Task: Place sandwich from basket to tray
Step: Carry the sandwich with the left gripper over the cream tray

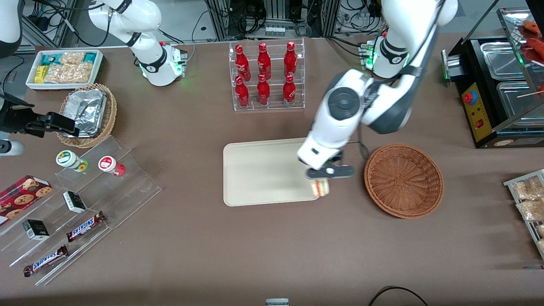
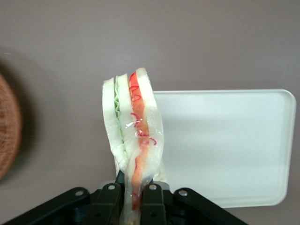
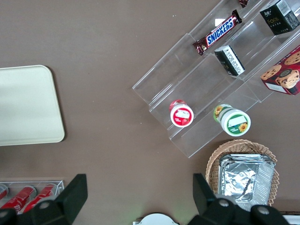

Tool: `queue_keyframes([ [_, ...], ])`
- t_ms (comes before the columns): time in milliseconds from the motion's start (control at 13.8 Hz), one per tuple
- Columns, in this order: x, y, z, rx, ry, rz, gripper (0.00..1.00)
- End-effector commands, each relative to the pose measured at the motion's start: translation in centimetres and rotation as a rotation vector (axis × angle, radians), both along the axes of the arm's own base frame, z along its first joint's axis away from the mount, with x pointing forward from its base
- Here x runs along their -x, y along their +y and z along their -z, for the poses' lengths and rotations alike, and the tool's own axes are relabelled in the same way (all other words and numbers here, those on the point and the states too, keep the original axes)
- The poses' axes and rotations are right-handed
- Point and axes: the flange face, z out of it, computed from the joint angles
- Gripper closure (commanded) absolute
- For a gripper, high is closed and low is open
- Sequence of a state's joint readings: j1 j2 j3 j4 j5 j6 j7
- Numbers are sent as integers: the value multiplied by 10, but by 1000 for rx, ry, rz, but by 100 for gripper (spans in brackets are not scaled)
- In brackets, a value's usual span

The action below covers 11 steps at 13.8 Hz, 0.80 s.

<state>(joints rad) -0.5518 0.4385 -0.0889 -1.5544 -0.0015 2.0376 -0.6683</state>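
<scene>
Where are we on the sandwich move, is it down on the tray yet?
Not yet. The pick looks done: the basket is empty, and the gripper is shut on the sandwich. It now hangs over the edge of the tray nearest the basket. Left to do: carry it farther over the tray, lower it and release.

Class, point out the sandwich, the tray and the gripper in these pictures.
sandwich [image 2: 133, 126]: left wrist view, on its wrapped filling edge.
tray [image 1: 259, 174]: front view, on its bare floor.
gripper [image 2: 132, 197]: left wrist view, between the fingertips, shut on the sandwich, above the tray's edge nearest the basket.
</scene>
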Motion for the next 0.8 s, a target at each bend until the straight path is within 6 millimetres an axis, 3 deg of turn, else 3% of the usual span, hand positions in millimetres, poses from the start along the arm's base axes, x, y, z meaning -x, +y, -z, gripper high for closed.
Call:
queue_keyframes([
  [0, 2, -49, 17, 18, -4, 38, 91],
  [145, 16, -88, 43, 39, -24, 87, 91],
  [217, 18, -97, 53, 49, -33, 90, 91],
  [725, 42, -126, 122, 18, -4, 152, 90],
])
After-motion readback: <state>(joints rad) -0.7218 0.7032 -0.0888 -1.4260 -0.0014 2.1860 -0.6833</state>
